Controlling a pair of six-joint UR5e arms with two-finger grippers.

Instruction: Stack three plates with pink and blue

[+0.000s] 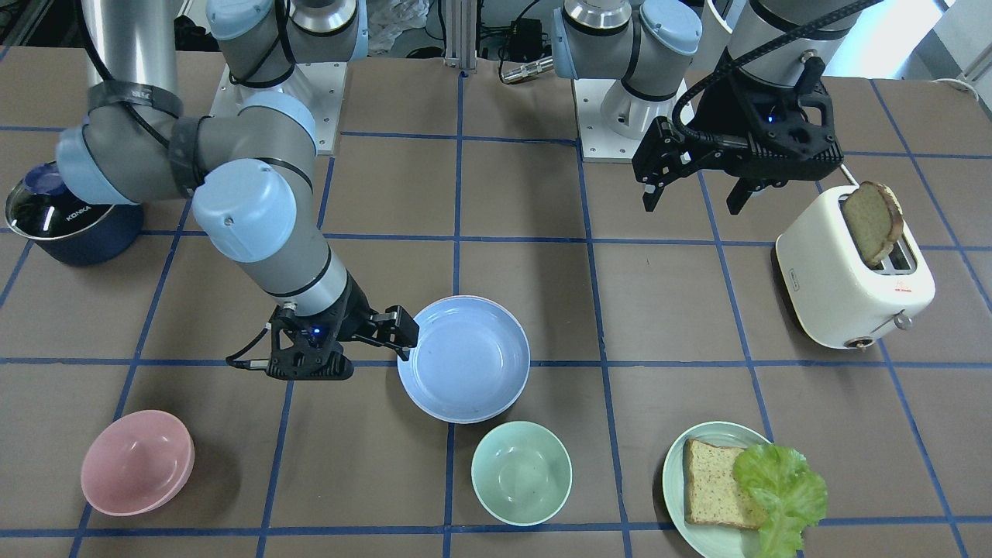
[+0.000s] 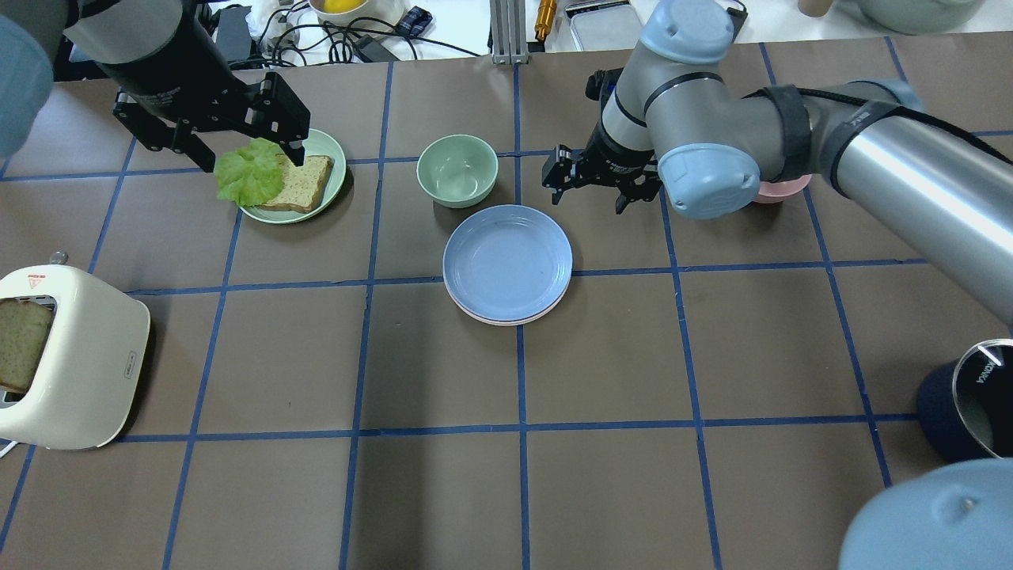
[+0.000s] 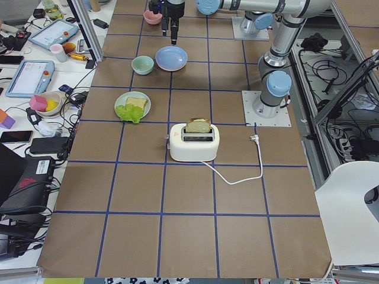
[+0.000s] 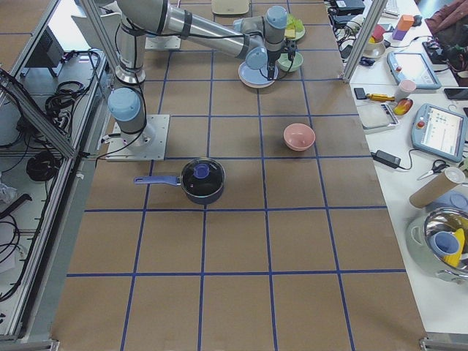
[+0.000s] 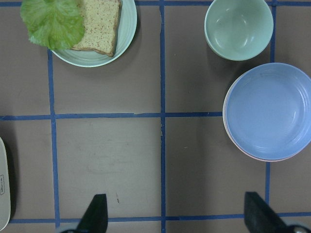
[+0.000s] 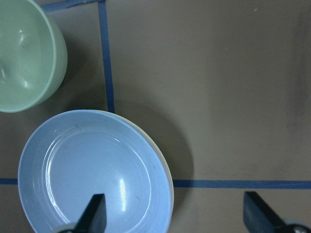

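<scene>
A brown paper worktop (image 2: 316, 356) gridded in blue tape carries everything. Near its middle the round, glossy periwinkle-blue plate (image 2: 506, 261) lies uppermost on a stack; the pale pink plate (image 5: 265, 158) shows only as a rim beneath it; a paler edge in the right wrist view is probably the cream-white plate (image 6: 154, 145), though too little shows to be sure. A small mint-green bowl (image 2: 457, 170) sits just beside the stack. The right arm's fingers (image 6: 95, 216) are spread wide and hold nothing, one over the blue rim, the other over bare worktop. The left arm's fingers (image 5: 95, 213) are likewise wide and empty, high up and well apart from the stack. The stacking looks complete, with the plate released and the right hand lifted clear; the next move calls for moving the hand farther away, so that no finger catches the rim or the bowl.
</scene>
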